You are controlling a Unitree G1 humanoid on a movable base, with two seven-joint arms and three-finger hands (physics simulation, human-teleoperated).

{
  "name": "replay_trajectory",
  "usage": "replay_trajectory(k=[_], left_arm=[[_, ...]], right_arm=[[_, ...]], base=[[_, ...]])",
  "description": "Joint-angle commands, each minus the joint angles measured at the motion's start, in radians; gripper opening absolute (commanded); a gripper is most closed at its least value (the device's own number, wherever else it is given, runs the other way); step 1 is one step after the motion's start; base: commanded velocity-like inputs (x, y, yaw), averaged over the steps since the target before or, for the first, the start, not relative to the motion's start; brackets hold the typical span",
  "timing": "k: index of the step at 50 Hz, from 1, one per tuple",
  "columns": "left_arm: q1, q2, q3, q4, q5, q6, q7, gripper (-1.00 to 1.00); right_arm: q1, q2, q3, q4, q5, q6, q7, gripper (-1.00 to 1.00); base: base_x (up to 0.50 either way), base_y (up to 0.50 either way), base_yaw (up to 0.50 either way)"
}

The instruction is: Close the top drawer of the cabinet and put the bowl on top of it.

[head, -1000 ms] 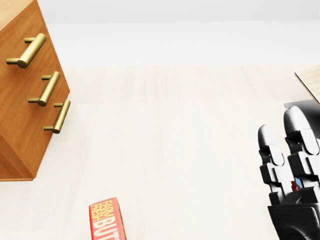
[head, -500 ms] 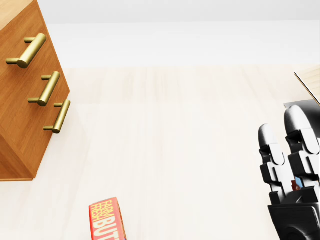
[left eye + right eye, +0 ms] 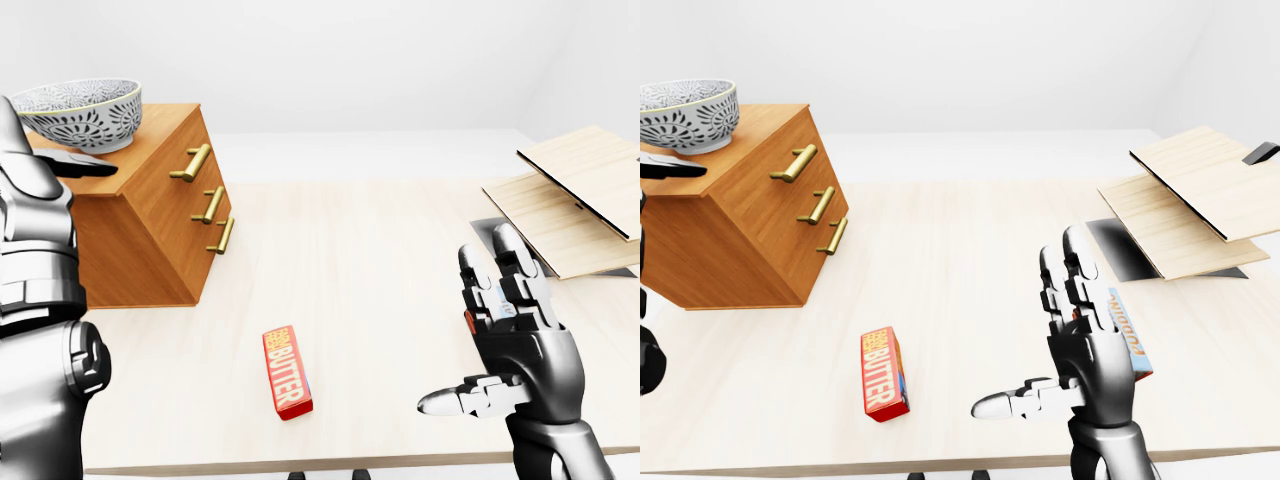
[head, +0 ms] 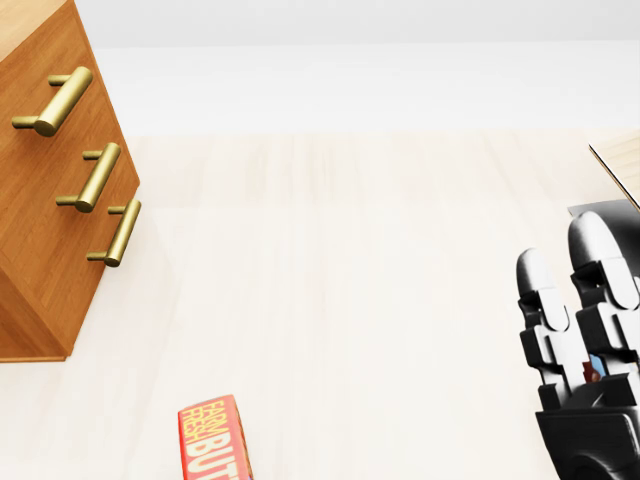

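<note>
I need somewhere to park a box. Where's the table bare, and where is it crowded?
Widest bare table lies between the cabinet and the boards, above the butter in the left-eye view. A narrower patch sits between the butter and the open right hand. Crowded: the cabinet top, held by the bowl, and the right edge under the boards.

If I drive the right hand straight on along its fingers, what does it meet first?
Most likely the lower wooden board: its near corner lies just past the open right hand. The right-eye view shows the line skirting bare table, so depth is uncertain.
</note>
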Motion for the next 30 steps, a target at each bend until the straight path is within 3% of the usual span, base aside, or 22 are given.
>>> replay_trajectory(k=[1,6,13,23,27,30], left_arm=[[0.146,-0.004,0.048,-0.322,-0.088,0.0,-0.163,1.0],[0.268,-0.041,0.13,-0.759,-0.229,0.0,-0.365,1.0],[0.344,-0.057,0.18,-1.117,-0.379,0.0,-0.462,1.0],[0.426,-0.092,0.221,-1.383,-0.498,0.0,-0.506,1.0],[0.436,-0.093,0.225,-1.405,-0.524,0.0,-0.504,1.0],[0.477,-0.133,0.231,-1.509,-0.57,0.0,-0.507,1.0]], right_arm=[[0.002,0.0,0.002,-0.001,-0.002,0.0,0.0,1.0],[0.005,0.001,0.002,-0.003,0.0,0.0,0.001,1.0],[0.01,0.0,0.006,-0.002,-0.002,0.0,0.001,1.0],[0.016,0.0,0.007,-0.007,-0.002,0.0,0.003,1.0],[0.015,0.0,0.007,-0.006,-0.002,0.0,0.003,1.0],[0.015,-0.001,0.012,-0.004,-0.006,0.0,0.0,1.0]], base=[[0.0,0.0,0.0],[0.0,0.0,0.0],[0.0,0.0,0.0],[0.0,0.0,0.0],[0.0,0.0,0.0],[0.0,0.0,0.0]])
